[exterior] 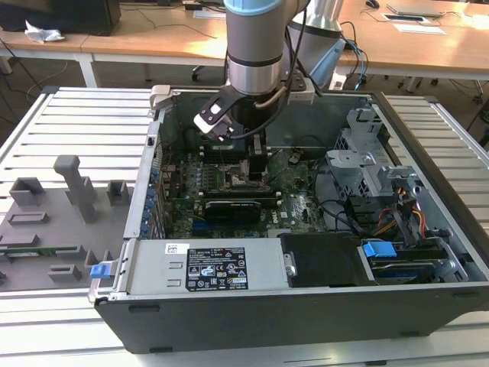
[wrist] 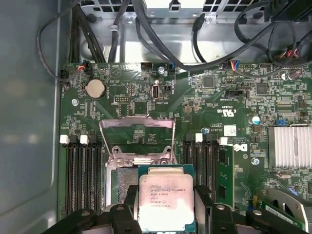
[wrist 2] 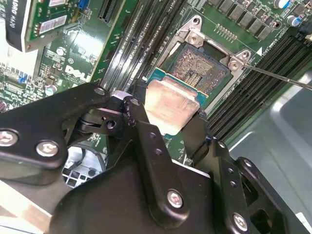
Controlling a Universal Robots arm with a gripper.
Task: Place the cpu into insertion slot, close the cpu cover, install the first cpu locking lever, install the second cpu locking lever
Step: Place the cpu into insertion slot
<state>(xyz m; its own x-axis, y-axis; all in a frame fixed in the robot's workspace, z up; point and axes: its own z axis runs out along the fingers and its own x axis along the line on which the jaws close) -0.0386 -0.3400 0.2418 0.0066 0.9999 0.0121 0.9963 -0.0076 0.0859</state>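
Note:
My gripper (wrist: 165, 207) is shut on the cpu (wrist: 165, 197), a flat square chip with a pale metal face, pinched at two opposite sides by the black fingers (wrist 2: 138, 113). In the second wrist view the cpu (wrist 2: 168, 103) hangs low over one edge of the insertion slot (wrist 2: 195, 70), whose grey contact field lies bare. The slot (wrist: 123, 181) shows beside the chip, partly hidden by it. The cpu cover (wrist: 136, 119), a thin silvery frame, stands swung open beyond the slot. In the exterior view the gripper (exterior: 258, 164) reaches down into the open case above the slot (exterior: 233, 177).
A thin metal rod (wrist 2: 278, 78) juts out beside the socket. Black memory slots (wrist: 83, 175) flank it on both sides. A long black expansion card (exterior: 241, 208), the labelled power supply (exterior: 206, 267), a drive cage (exterior: 367, 164) and cables crowd the case. A grey fixture plate (exterior: 53, 222) lies at the exterior view's left.

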